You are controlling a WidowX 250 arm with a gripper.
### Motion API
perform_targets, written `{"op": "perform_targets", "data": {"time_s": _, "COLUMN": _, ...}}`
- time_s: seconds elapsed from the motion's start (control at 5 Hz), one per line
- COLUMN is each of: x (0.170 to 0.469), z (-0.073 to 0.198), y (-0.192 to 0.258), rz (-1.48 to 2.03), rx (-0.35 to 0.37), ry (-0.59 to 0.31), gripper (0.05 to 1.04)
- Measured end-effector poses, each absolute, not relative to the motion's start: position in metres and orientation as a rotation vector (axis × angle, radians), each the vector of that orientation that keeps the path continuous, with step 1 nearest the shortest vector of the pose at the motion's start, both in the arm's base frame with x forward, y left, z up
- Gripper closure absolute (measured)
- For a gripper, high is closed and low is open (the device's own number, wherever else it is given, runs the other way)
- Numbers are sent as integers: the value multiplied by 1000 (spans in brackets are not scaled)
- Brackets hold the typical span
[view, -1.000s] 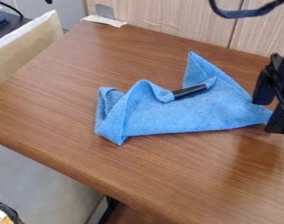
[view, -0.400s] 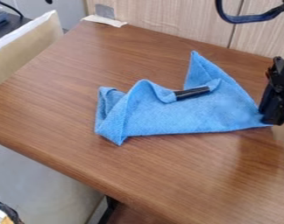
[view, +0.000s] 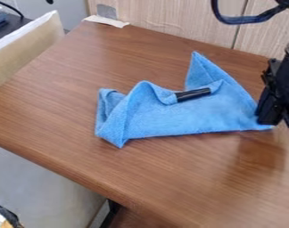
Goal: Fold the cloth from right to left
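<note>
At the right edge, the black gripper [view: 270,121] hangs low over the table, shut on the right corner of the blue cloth [view: 171,116]. The cloth lies rumpled across the middle of the table, with one pointed corner sticking out toward the wall and a folded-over part at its left end. A short black cylindrical object [view: 193,95] rests on the cloth, its two ends tucked against raised folds.
The brown wooden table [view: 69,107] has its front edge running down from left to lower right. A metal bracket [view: 106,12] and a pale strip lie at the back left corner, by the wooden wall panel [view: 171,20]. A dark cable loops at the top right.
The gripper's fingers were apart at the cloth's right corner; they have closed on it, and the gripper has shifted slightly left. The cloth has slid a little to the left as well.
</note>
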State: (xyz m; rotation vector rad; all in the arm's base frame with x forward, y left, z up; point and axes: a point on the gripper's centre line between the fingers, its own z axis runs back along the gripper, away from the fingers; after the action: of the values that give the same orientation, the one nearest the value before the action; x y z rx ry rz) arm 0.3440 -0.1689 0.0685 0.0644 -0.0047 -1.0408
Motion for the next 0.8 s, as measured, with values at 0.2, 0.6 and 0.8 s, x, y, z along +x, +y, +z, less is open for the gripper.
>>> {"op": "perform_targets", "data": {"time_s": 0.2, "x": 349, "z": 91, "y": -155, "rz": -987, "rx": 80, "ry": -60, "gripper": 1030}}
{"op": "perform_targets", "data": {"time_s": 0.6, "x": 347, "z": 134, "y": -107, "rz": -820, "rx": 112, "ry": -163, "gripper": 1030}}
{"op": "perform_targets", "data": {"time_s": 0.8, "x": 331, "z": 143, "y": -81, "rz": -734, "rx": 115, "ry": -176, "gripper": 1030}}
